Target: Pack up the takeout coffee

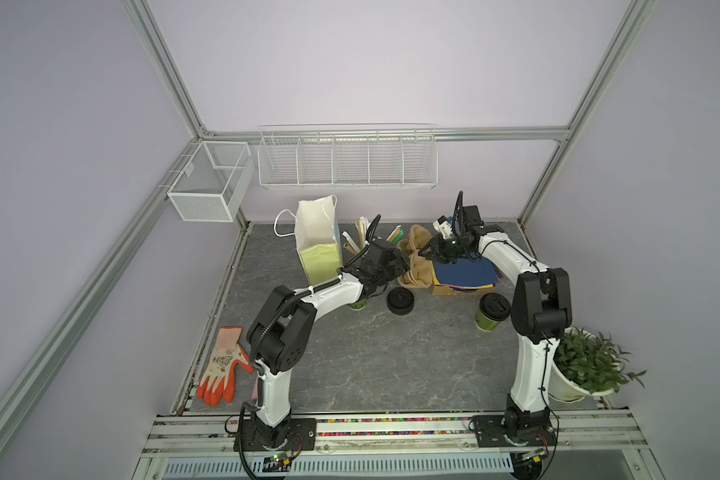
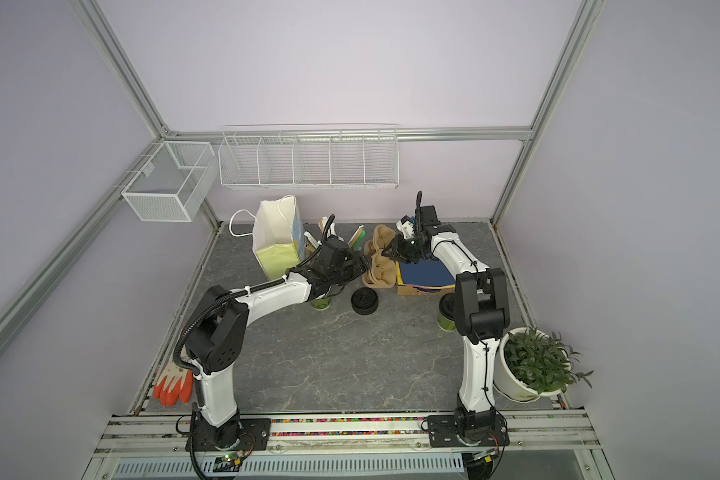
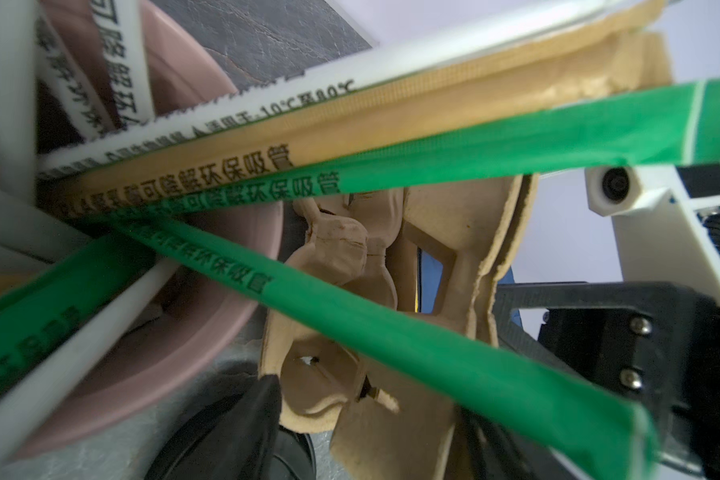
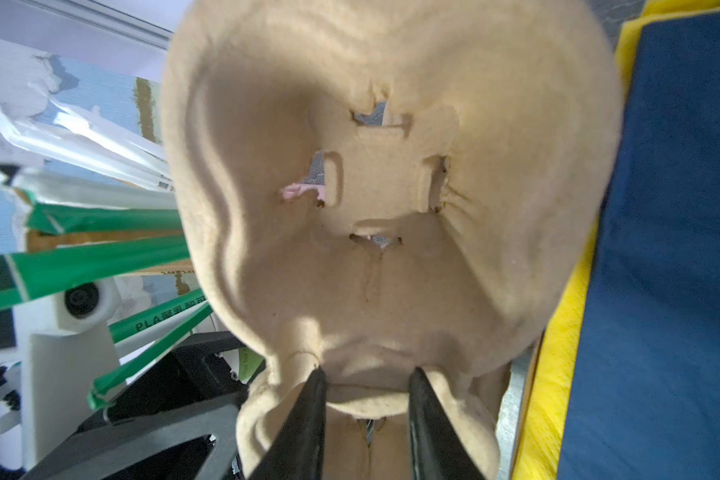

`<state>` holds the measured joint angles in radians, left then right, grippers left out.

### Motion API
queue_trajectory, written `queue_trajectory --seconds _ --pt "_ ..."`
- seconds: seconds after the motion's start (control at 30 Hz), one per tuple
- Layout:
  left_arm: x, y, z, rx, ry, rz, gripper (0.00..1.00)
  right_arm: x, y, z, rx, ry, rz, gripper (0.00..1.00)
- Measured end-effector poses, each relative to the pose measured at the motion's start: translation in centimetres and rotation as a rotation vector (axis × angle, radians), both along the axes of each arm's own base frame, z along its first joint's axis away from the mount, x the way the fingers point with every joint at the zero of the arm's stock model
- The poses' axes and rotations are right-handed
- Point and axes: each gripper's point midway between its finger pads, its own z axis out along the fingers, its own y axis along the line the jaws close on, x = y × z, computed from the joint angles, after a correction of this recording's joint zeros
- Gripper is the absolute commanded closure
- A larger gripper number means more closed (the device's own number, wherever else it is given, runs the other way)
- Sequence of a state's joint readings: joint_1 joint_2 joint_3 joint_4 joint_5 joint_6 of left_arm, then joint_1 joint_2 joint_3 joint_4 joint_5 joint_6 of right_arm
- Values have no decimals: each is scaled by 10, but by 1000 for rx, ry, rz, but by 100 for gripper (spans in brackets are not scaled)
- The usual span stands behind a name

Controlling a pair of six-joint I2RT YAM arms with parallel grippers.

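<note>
The takeout coffee [image 1: 492,311], a green cup with a black lid, stands upright at the right, beside my right arm's elbow; in a top view that arm half hides the coffee [image 2: 444,318]. Both grippers are at the tan pulp cup carrier [image 1: 416,272] [image 2: 381,272], further back. My right gripper [image 1: 427,252] [image 4: 366,378] is shut on the carrier's [image 4: 391,187] middle ridge. My left gripper [image 1: 402,266] [image 3: 371,399] holds a lobe of the carrier [image 3: 433,232] between wide jaws; a green straw [image 3: 454,353] hides one finger.
A white paper bag [image 1: 316,241] stands open at the back left. A pink holder [image 3: 175,340] of wrapped straws sits next to it. A stack of black lids [image 1: 400,300], lidless green cups [image 1: 357,305], a box of blue napkins [image 1: 466,274], a plant [image 1: 591,361] and a glove [image 1: 223,365] lie around.
</note>
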<state>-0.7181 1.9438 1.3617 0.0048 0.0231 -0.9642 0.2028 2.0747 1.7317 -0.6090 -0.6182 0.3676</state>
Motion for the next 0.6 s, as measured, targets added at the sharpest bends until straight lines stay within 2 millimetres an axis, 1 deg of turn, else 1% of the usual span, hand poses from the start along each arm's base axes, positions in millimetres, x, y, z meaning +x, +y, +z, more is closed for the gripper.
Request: queue_trajectory --seconds 0.3,0.4,0.5,0.6 --pt "4 10 -5 25 10 20 31 -1 4 5 1 -3 13 69" --pt "9 19 -19 56 34 44 31 -3 11 15 29 -11 38 69" --pt "9 19 -32 74 53 45 31 -11 25 22 52 -11 83 69" --pt "7 20 -42 91 74 45 31 -19 35 23 63 -2 115 68"
